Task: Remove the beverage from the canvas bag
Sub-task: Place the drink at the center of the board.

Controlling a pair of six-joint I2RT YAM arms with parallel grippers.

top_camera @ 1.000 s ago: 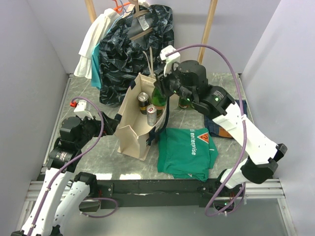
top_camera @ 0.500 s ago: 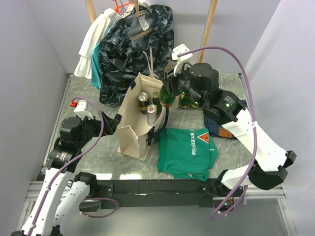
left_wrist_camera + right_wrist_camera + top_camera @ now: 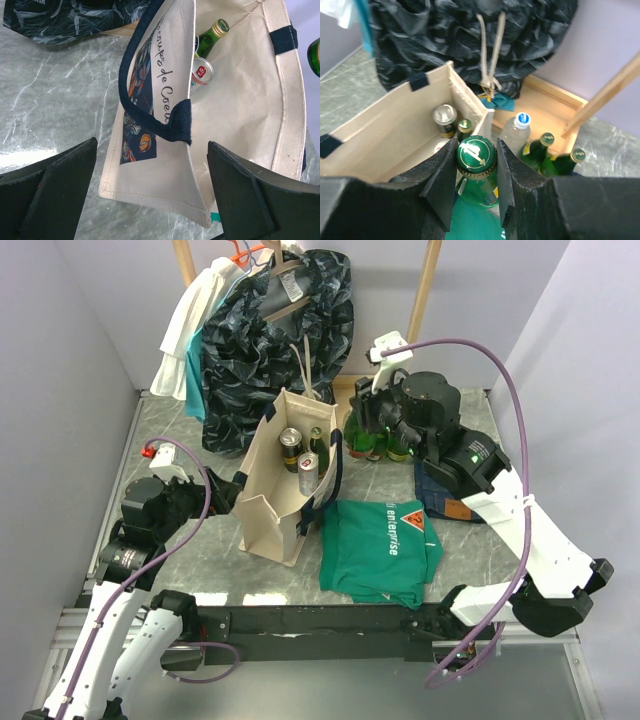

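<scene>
The cream canvas bag (image 3: 268, 502) with navy trim stands open at the table's middle. Inside it are two cans (image 3: 290, 440) and a green bottle (image 3: 316, 439). My right gripper (image 3: 362, 430) is shut on the capped neck of another green bottle (image 3: 476, 156). It holds this bottle outside the bag's right wall (image 3: 470, 102), near the standing green bottles. My left gripper (image 3: 152, 150) is open just left of the bag's near corner (image 3: 200, 210), and it touches nothing.
Two green bottles (image 3: 543, 146) and a clear water bottle (image 3: 516, 129) stand right of the bag by a wooden tray (image 3: 555, 100). A green T-shirt (image 3: 380, 545) lies in front, with folded dark cloth (image 3: 455, 495) to its right. A dark patterned garment (image 3: 270, 330) hangs behind.
My right gripper has carried the green bottle from above the bag's opening to the right, past the bag's wall and toward the standing bottles. The left arm has stayed still.
</scene>
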